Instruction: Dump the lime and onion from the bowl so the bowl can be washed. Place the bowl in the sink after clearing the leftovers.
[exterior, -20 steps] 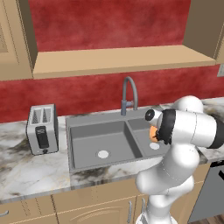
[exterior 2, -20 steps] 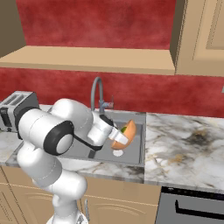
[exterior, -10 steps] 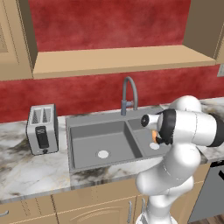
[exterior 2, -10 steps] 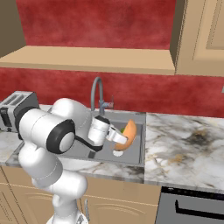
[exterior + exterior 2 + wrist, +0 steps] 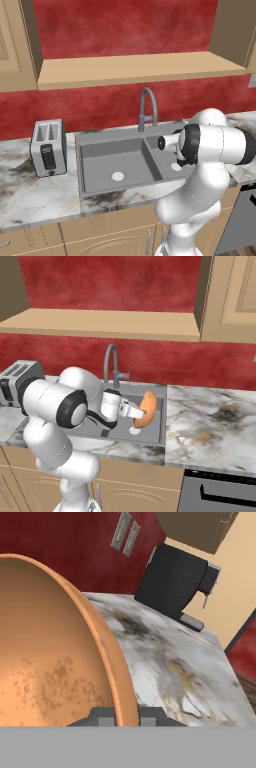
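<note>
Tipped further upright, bowl (image 5: 148, 408) stays rim-pinched between jaws (image 5: 139, 413) over sink (image 5: 152, 433).

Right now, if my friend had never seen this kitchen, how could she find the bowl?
Start at the big grey sink with the curved faucet, set in the marble counter. Over its right-hand basin the white arm's end effector pinches the bowl by its rim, tipped up on edge. It is the one glossy orange-tan round thing there, unlike the boxy silver toaster far left.

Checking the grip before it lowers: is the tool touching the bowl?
Touching. In the hand view the bowl rim runs down between the two fingertips, which sit shut against it on both sides.
</note>
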Available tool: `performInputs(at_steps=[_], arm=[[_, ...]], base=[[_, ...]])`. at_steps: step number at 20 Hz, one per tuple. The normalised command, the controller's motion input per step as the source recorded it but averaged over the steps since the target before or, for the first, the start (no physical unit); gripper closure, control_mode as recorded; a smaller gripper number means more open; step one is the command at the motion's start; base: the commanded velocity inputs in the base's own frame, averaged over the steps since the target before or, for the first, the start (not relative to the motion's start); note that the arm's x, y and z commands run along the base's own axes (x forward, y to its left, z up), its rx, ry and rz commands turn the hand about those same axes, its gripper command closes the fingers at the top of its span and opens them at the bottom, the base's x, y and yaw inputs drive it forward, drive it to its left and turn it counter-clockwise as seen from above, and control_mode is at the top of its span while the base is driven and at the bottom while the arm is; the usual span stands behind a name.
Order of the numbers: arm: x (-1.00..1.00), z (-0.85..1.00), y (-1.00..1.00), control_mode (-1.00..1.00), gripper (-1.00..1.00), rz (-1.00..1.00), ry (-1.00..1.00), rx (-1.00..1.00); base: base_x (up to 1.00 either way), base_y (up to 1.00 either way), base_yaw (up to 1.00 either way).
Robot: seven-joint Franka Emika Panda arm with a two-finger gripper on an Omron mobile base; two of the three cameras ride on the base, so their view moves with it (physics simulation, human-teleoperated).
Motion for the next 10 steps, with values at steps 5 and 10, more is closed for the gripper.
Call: performInputs(at_steps=[5, 10], arm=[[0.06, 0.05, 0.00, -1.00, 1.00, 0.00, 0.00, -0.08], [0.00, 0.00, 0.00, -1.00, 1.00, 0.00, 0.02, -0.01]], base=[[0.00, 0.00, 0.00], [0.00, 0.00, 0.00]])
